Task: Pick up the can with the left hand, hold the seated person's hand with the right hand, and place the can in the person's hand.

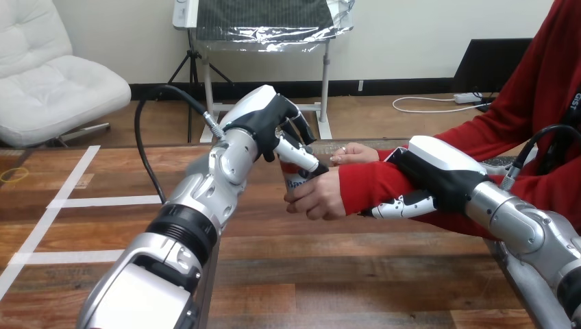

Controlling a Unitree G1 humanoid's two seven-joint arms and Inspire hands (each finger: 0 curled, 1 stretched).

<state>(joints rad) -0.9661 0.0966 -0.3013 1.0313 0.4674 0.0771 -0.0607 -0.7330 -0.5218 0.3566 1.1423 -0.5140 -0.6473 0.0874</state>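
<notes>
Centre of frame: the can [295,181], red & white, is kept upright above the worktop [308,274], approx. mid-frame, clear of the wood. It is gripped from above & from the left by the left hand [270,123], whose fingers [301,157] are curled over the can's top and side. The can's lower right side is also clasped by the person's hand [320,195], so both hands are on it. The person's other hand [353,154] is seen just behind, upper right of the can. Right of centre, the person's red-sleeved forearm [370,184] is clasped by the right hand [438,175]: palm laid over the sleeve, fingers [404,204] wrapped beneath it.
</notes>
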